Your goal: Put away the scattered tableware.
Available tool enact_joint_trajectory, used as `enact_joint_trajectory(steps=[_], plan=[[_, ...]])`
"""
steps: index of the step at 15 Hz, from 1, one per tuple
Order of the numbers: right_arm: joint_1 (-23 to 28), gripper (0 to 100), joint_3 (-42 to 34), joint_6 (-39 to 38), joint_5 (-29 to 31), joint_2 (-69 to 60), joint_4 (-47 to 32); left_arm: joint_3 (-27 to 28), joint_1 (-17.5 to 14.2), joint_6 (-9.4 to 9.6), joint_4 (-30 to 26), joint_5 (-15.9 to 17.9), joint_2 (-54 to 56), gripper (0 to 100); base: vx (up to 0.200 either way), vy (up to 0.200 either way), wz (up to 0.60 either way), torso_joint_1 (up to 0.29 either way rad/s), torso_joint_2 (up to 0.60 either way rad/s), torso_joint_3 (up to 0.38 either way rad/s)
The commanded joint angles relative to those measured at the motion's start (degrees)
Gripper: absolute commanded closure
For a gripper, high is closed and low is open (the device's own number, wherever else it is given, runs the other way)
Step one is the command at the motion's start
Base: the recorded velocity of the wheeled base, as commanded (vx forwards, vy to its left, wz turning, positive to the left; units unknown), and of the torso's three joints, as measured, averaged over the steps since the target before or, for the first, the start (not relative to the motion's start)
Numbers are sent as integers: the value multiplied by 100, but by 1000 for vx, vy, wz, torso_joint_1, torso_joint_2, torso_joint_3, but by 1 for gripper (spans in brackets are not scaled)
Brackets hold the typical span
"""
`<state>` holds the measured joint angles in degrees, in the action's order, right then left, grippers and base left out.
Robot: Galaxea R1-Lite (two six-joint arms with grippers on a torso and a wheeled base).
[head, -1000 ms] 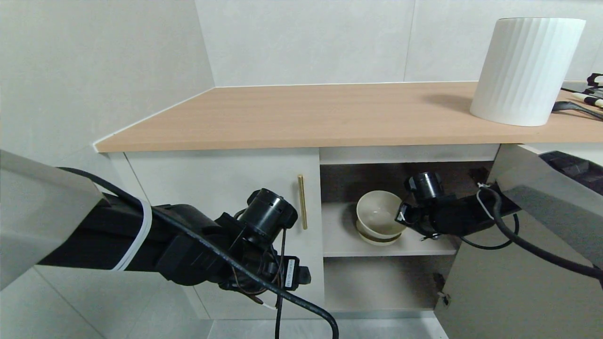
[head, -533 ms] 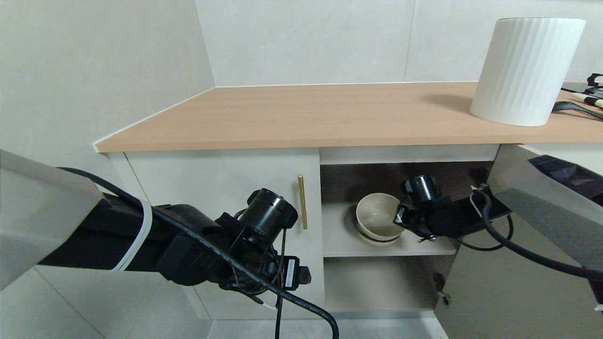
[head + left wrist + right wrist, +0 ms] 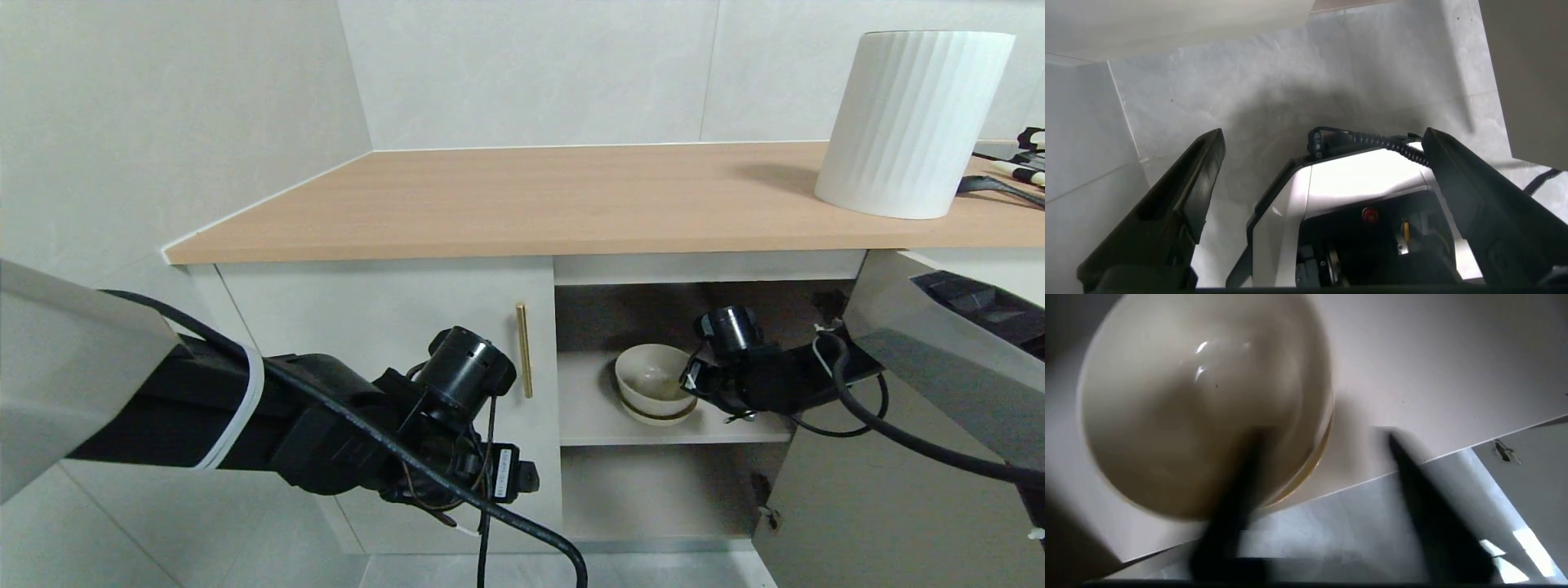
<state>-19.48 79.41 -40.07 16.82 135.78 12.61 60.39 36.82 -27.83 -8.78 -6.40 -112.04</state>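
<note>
Head view of a kitchen corner. A long wooden countertop (image 3: 522,196) crosses the middle of the frame, with a tall white ribbed canister (image 3: 910,122) at the upper right and a few dark utensils (image 3: 1000,184) at the right edge.

Below is a pale cabinet. Its left door (image 3: 367,310) is closed and has a slim brass handle (image 3: 523,349). Its right door (image 3: 865,506) stands swung open at the lower right. Inside, right of centre, a shelf (image 3: 588,420) holds a cream bowl (image 3: 651,380), upright and nested on a second dish (image 3: 657,416).

The right gripper (image 3: 692,382) reaches into the cabinet at the bowl's right side. In the right wrist view its jaws are spread, one finger (image 3: 1241,498) over the bowl's inside and the other outside the wall, with a gap, so nothing looks clamped. The left gripper (image 3: 1323,139) hangs low at the lower left of the head view, jaws wide apart and empty.

The bowl appears to be stowed and let go. The next move likely calls for lifting the inner finger clear of the rim, then drawing the arm straight out.

Room is tight. The cabinet's top rail sits just above the wrist, the open door flanks the arm on the right, and the closed door's edge is near the bowl on the left.
</note>
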Motion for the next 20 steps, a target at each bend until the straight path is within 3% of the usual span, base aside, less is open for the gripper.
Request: enact_joint_trajectory(steps=[1,7,11,15,18,20], plan=[[-3,0,-13,-1,-21,-34,-4,-1,1,-3,-1,-2,7,0,0,0,0,0,0,0],[-21,0,-66,-1,-39,-139,-30,8,-8,-12,-1,-10,86,0,0,0,0,0,0,0],[-311,0,-892,140,-232,-1001,-30,-28,-96,-38,-10,-81,403,0,0,0,0,0,0,0],[-416,0,-2167,948,-628,-2811,-302,-643,-482,-3,-19,-221,1791,0,0,0,0,0,0,0],[-478,0,-2817,1159,-680,-3989,-733,-1179,-482,-12,-1,-239,2837,0,0,0,0,0,0,0],[-557,0,-3116,1168,-680,-4648,-1058,-1574,-491,23,25,-423,3347,0,0,0,0,0,0,0]])
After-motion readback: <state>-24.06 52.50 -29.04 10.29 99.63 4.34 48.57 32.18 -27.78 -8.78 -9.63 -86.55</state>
